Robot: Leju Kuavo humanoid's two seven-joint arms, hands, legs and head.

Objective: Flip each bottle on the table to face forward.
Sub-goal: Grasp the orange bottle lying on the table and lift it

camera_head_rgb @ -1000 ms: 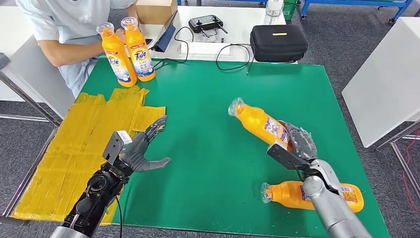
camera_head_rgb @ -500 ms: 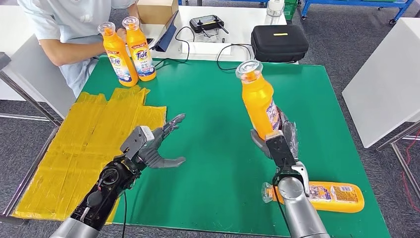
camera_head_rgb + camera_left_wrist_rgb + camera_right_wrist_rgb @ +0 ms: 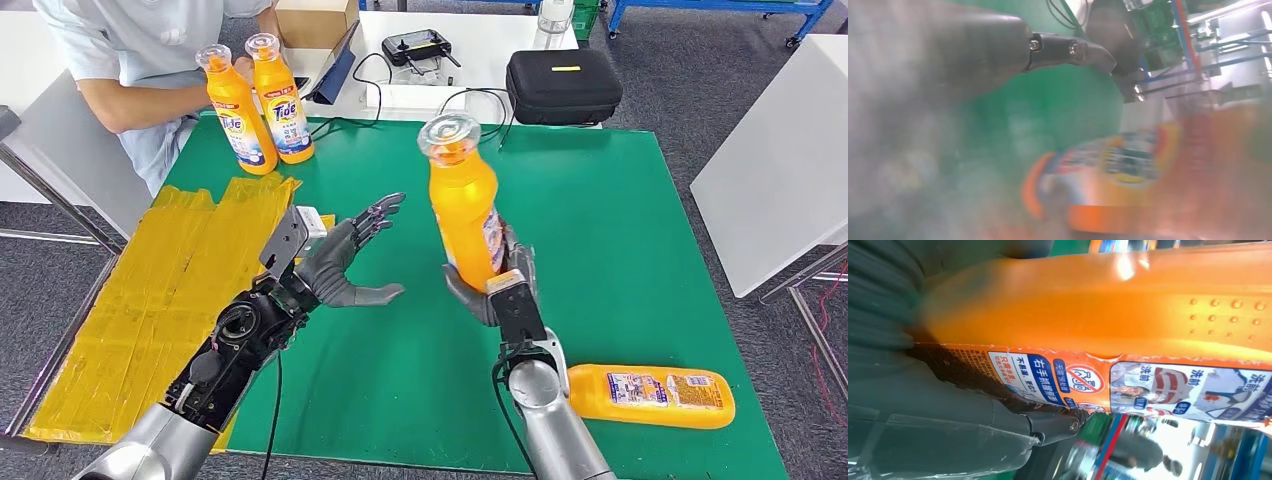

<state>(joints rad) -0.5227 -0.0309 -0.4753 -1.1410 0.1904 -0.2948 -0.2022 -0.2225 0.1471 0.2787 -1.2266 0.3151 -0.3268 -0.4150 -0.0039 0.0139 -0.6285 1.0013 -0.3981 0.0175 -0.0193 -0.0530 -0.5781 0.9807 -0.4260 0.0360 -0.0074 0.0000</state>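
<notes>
The right hand (image 3: 497, 283) grips the lower body of an orange plastic detergent bottle with a clear cap (image 3: 464, 205), its grey fingers wrapped around the base and the silver forearm rising steeply beneath it. The bottle stands nearly upright above the green table mat (image 3: 600, 210), cap uppermost; in the right wrist view its label (image 3: 1128, 382) of blue and white printed panels lies against the fingers.

Just left of the held bottle, the left hand (image 3: 342, 262) is raised, empty, palm turned toward the bottle, fingers spread and thumb stuck out.

To the right of the held bottle and nearer the robot, a second orange bottle (image 3: 650, 393) lies on its side on the mat. Far left of the held bottle, at the mat's back corner, two more orange bottles (image 3: 257, 102) stand upright beside a person in a pale shirt (image 3: 130, 60).
</notes>
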